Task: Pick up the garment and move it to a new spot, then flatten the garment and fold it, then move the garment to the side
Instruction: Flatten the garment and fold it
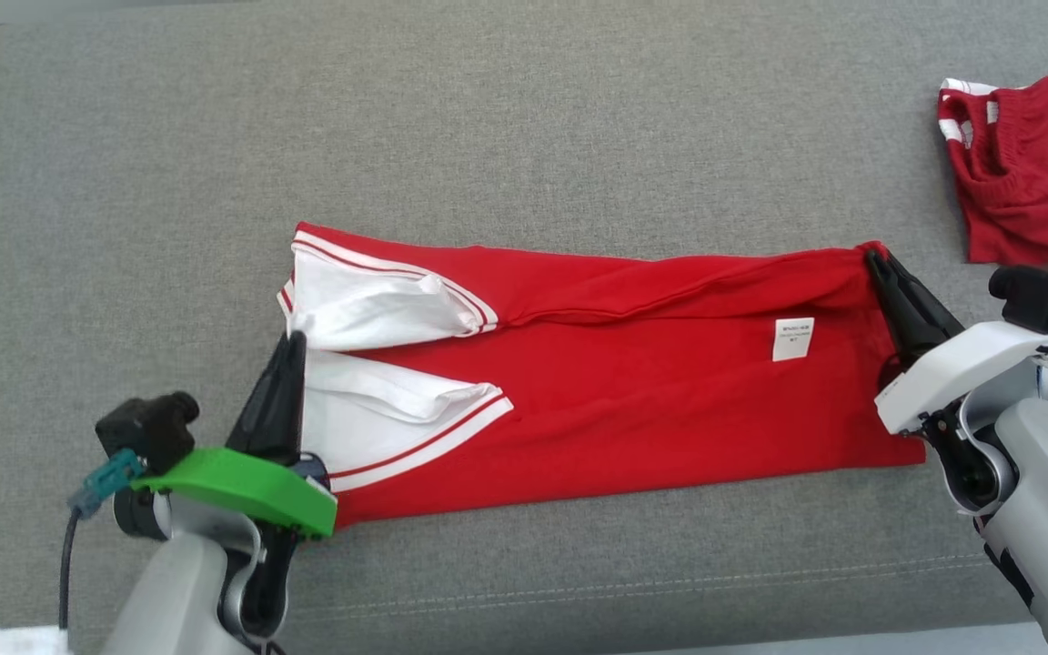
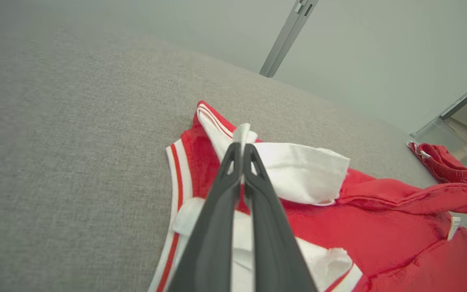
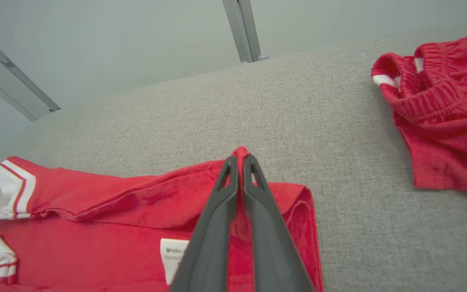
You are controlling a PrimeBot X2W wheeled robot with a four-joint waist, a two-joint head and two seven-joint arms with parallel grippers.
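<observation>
L end effector point(image 1: 291, 339) grips garment point(image 1: 633, 382) | R end effector point(image 1: 872, 256) grips opp. edge

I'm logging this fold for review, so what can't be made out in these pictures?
- Print on the label: too small in the head view; partly covered by the right gripper's fingers in the right wrist view.
- The second red garment: cut off by the head view's right edge.
- Near-left corner of the garment: hidden under the left gripper's green mount, head view.

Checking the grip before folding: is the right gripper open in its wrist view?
No, the right gripper is shut, pinching an edge of the red garment.
</observation>
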